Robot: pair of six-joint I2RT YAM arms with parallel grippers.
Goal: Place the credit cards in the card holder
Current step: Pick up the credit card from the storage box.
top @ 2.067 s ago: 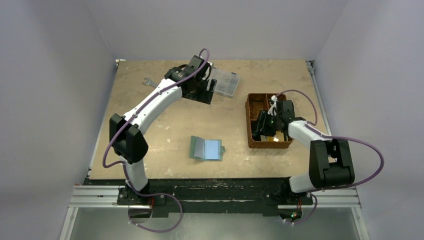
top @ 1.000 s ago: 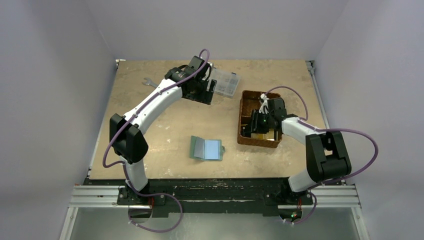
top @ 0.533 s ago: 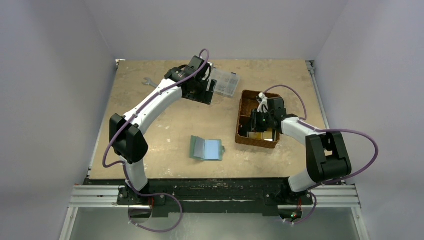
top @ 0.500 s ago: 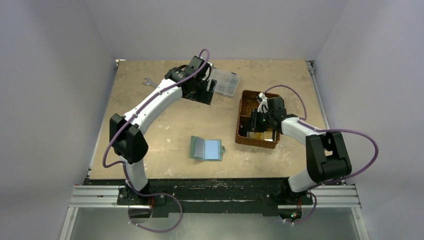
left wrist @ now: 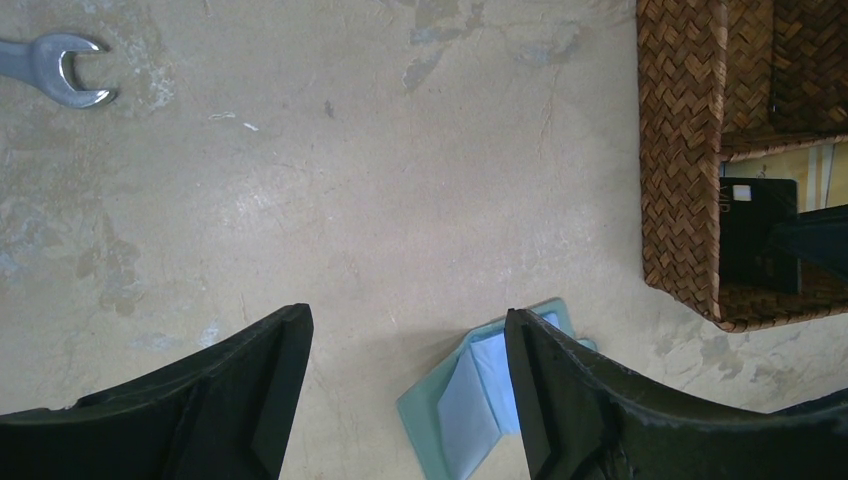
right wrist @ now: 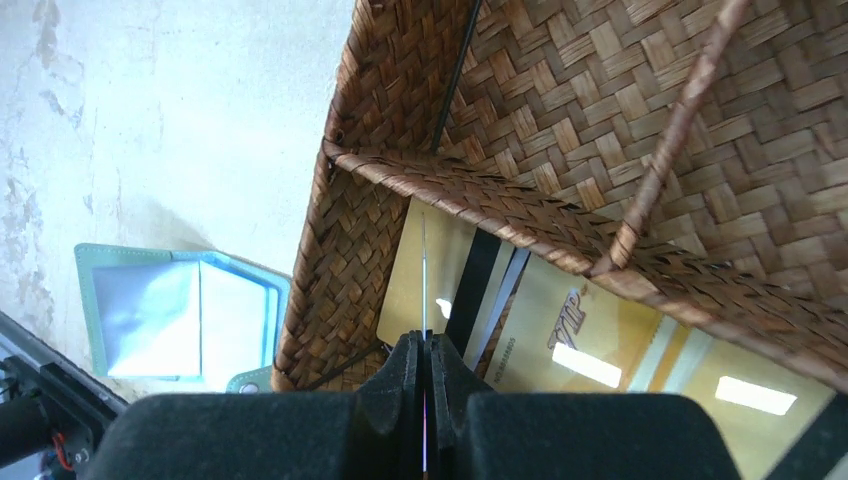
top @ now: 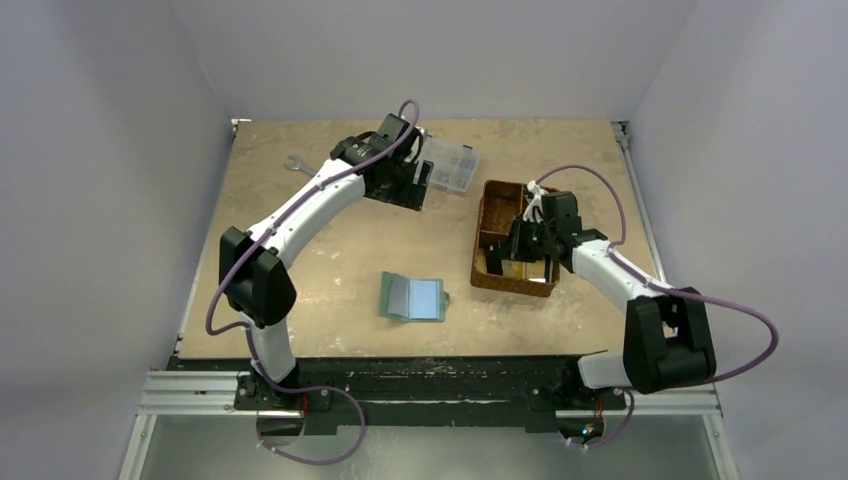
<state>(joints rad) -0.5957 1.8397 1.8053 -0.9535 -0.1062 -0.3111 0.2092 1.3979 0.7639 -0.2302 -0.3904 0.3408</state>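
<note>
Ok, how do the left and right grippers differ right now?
The left gripper is open and empty; the right gripper is shut on a card, seen edge-on. The left gripper hangs over bare table; the right gripper is over the basket. Neither touches the wallet.

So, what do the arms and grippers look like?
The left arm and right arm have white curved links and bulky black joints. A purple cable loops along each. The left gripper and right gripper are black, with two thick matte fingers. No markings visible.
</note>
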